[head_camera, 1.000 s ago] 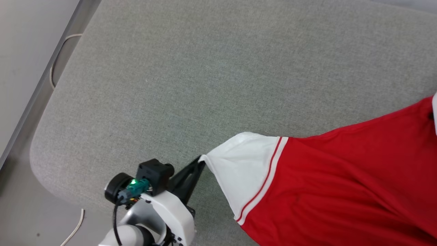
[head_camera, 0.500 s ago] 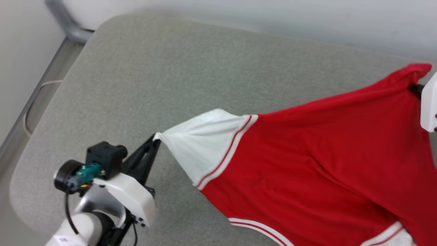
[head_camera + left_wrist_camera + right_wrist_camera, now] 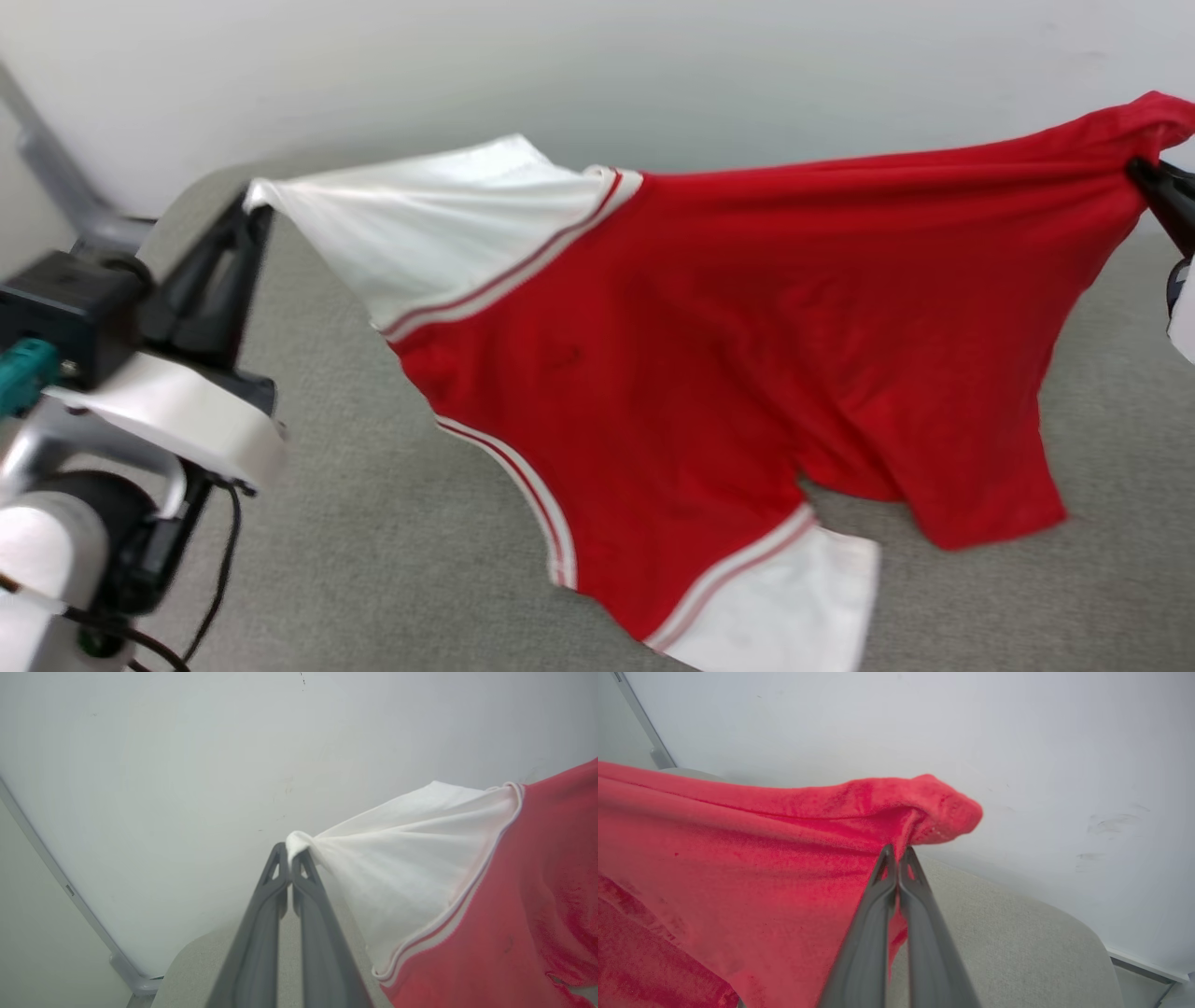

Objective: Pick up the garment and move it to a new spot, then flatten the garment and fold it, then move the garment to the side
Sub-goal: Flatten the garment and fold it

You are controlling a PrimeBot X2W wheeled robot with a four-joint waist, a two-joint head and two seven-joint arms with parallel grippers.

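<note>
The garment [image 3: 709,373], a red jersey with white striped-trim sleeves, hangs stretched in the air between my two grippers above the grey cushion. My left gripper [image 3: 250,213] is shut on the tip of a white sleeve [image 3: 397,858]; the left wrist view has its fingertips [image 3: 292,856] pinching that cloth. My right gripper [image 3: 1141,173] is shut on a bunched red corner at the far right; in the right wrist view its fingers [image 3: 896,858] clamp the red fabric [image 3: 761,868]. The other white sleeve [image 3: 794,607] dangles low. Lettering and number are hidden.
The grey padded surface [image 3: 373,560] lies under the hanging cloth, with a rounded corner [image 3: 1087,942] near the right gripper. A pale wall [image 3: 653,75] stands right behind. A grey metal frame post [image 3: 56,177] rises at the far left.
Both grippers have lifted the garment off the cushion, so it now hangs spread in the air. The head camera has tilted up, bringing the wall into view.
</note>
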